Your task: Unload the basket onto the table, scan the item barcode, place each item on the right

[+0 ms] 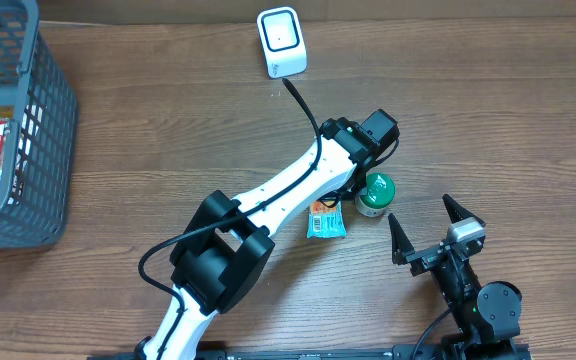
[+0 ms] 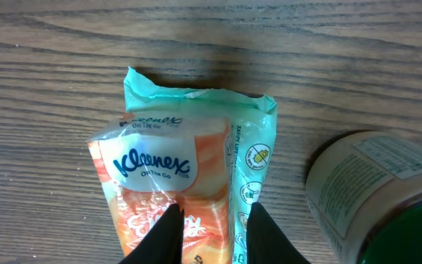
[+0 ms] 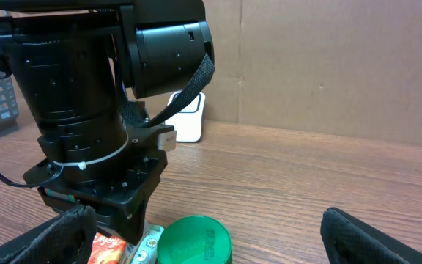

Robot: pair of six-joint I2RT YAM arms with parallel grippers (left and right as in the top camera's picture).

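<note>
**Tissue pack not yet pinched, scanner way up the table**

Overhead: the tissue pack (image 1: 326,222) lies on the wooden table (image 1: 118,200), touching or just beside a green-lidded jar (image 1: 374,193) and partly tucked under the left arm's wrist. The boxy white scanner (image 1: 281,40) sits well apart at the far edge. A grey mesh basket (image 1: 28,130) is off at the left. The right pincer (image 1: 430,228) is spread wide with nothing in it, near the jar.

Left wrist: the left pincer (image 2: 212,238) is narrow, its black tips parted above the pack. The wrapper is glossy, crinkly film in orange and teal, over a soft, pillowy block. I'd guess it's super light and squashy, and that film looks slippery. So grab across the body, not a loose seam flap, and don't crush it or the code wrinkles. I can't spot a barcode on this face.

Right wrist: mostly the jar's smooth green lid and the left arm's black wrist. An orange corner of the pack peeks out underneath, with the scanner behind.
</note>
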